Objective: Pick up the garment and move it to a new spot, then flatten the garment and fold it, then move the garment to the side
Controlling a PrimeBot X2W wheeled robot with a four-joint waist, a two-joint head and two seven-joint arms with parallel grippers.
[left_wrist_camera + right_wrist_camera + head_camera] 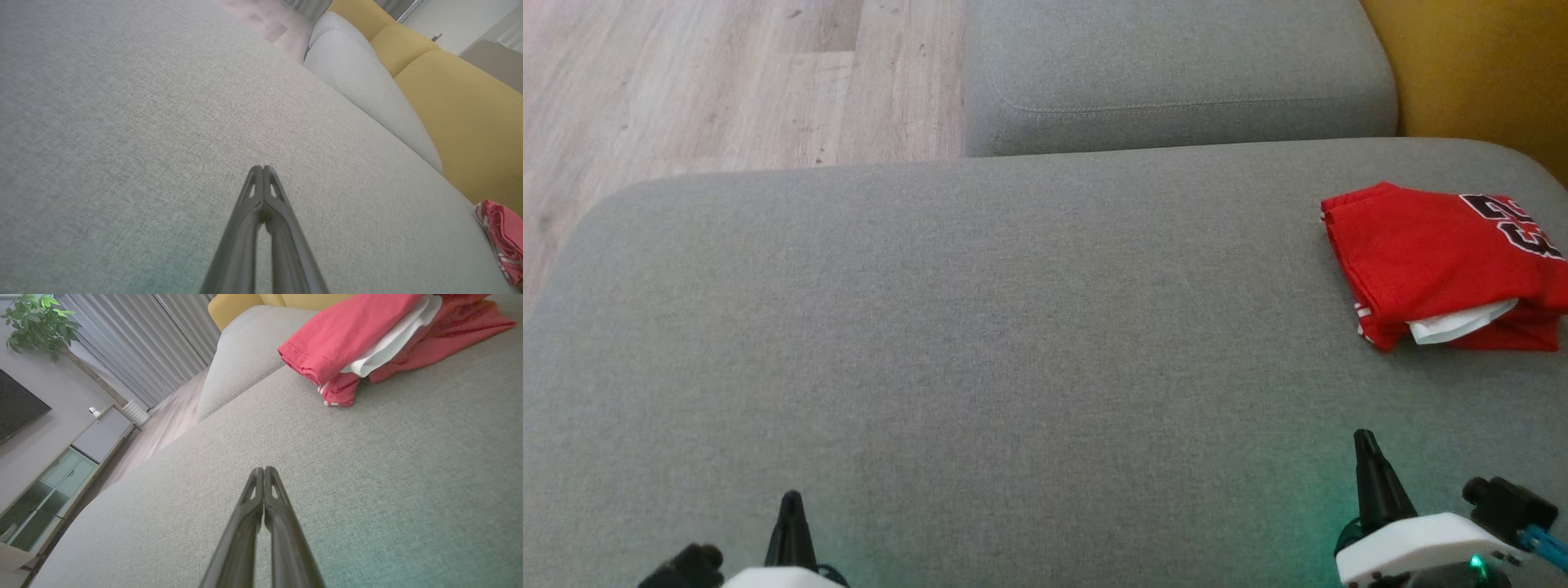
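At the near left edge of the grey sofa seat (980, 327) the left claw (791, 498) is seen. Its two dark fingers are pressed together, and nothing is held in them. Past the far left corner of the seat a wooden floor (686, 82) is seen. A second grey cushion (1176, 73) is set just behind the far edge.

At the near right edge the right claw (1365, 439) is seen. Its two fingers are shut tight too, and nothing is held there.

The red garment (1421, 253) is laid at the right edge of the seat, near the far right corner. It is folded into a small flat pack. A white layer (1462, 322) is seen poking out of its near side, and black print (1515, 224) is seen on top. Part of the pack is cut off by the side of the head view, so its long side cannot be told for sure.

The garment is found ahead of the right claw and a little to its right, apart from it. It is well apart from the left claw, across the whole seat. So the right arm is the nearer one. It is thought that any next reach would be made by that arm, straight ahead to the near side of the pack.

It is thought that the folding is done and the garment is already put to the side.

These are counted: one garment, two claws, two grey cushions.
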